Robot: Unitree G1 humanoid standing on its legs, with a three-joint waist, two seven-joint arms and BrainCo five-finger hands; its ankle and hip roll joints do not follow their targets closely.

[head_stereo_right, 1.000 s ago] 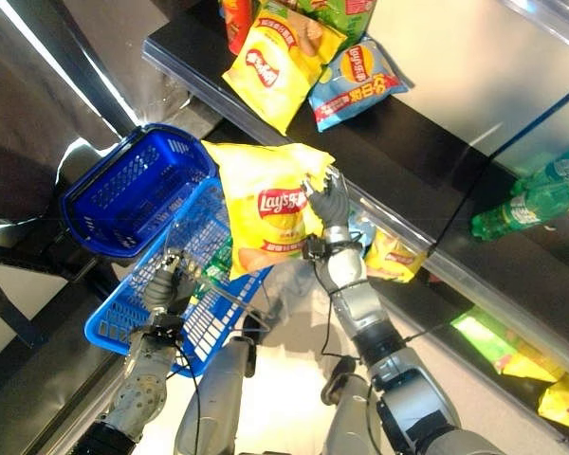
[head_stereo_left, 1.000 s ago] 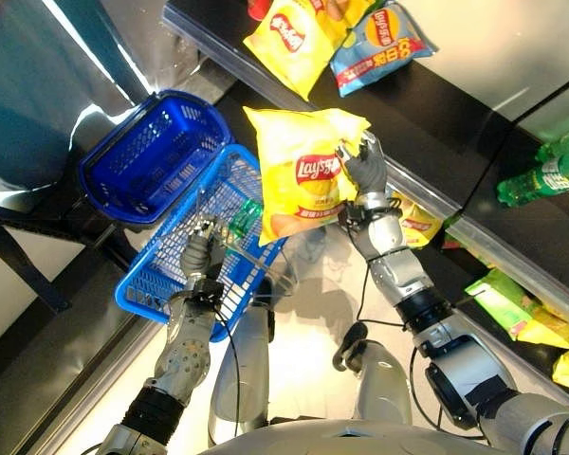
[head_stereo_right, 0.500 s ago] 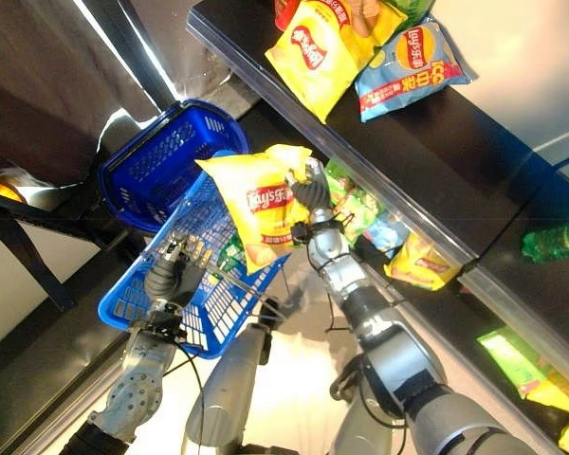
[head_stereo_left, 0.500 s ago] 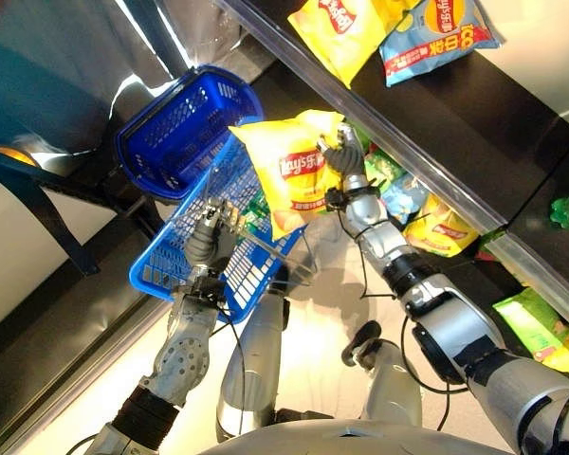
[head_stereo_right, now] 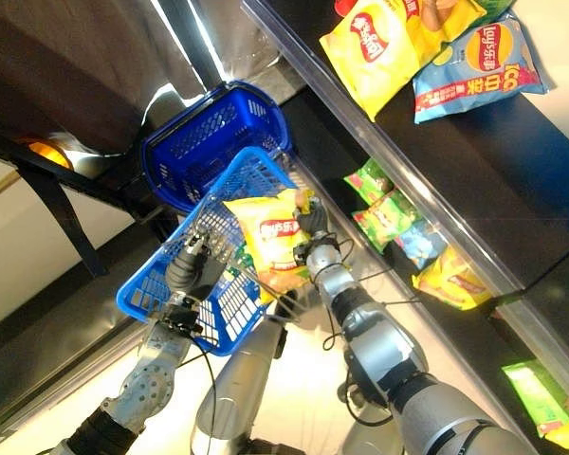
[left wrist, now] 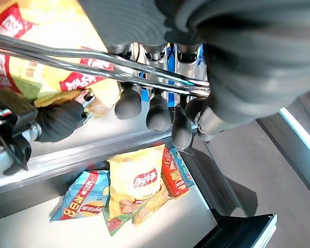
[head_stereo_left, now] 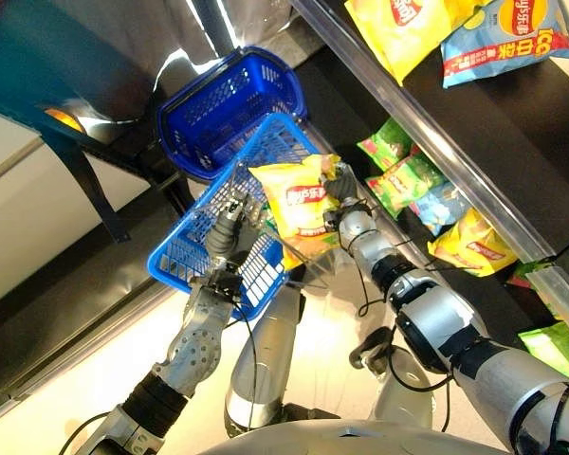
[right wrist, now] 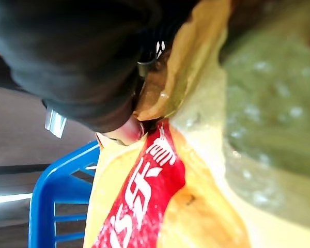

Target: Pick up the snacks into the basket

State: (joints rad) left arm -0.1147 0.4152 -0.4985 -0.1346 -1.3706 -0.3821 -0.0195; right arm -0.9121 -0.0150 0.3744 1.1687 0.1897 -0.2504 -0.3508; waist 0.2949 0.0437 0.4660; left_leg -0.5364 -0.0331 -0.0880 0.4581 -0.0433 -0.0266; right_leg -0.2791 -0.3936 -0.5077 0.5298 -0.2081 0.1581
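My left hand [head_stereo_left: 224, 226] is shut on the metal handle [left wrist: 93, 59] of a blue wire basket [head_stereo_left: 192, 256]; its fingers [left wrist: 150, 108] curl round the bar. A large yellow chip bag [head_stereo_left: 299, 194] hangs over the basket's open top at its right side, still above the rim. My right hand [head_stereo_left: 342, 186] is shut on the bag's upper right edge. In the right wrist view the yellow bag [right wrist: 160, 206] lies close against the hand, with the basket's blue rim [right wrist: 51, 196] behind it. A green bottle shows inside the basket under the bag.
A second blue basket [head_stereo_left: 229, 106] stands just behind the held one. A black shelf [head_stereo_left: 512, 123] to the right carries yellow [head_stereo_left: 398, 28] and blue chip bags [head_stereo_left: 512, 38]; the level below holds green packs [head_stereo_left: 398, 171] and a yellow bag [head_stereo_left: 469, 246].
The camera has shifted. My right hand has carried the yellow bag down and left, from beside the basket's right edge to over its open top. My left hand keeps its hold on the handle.
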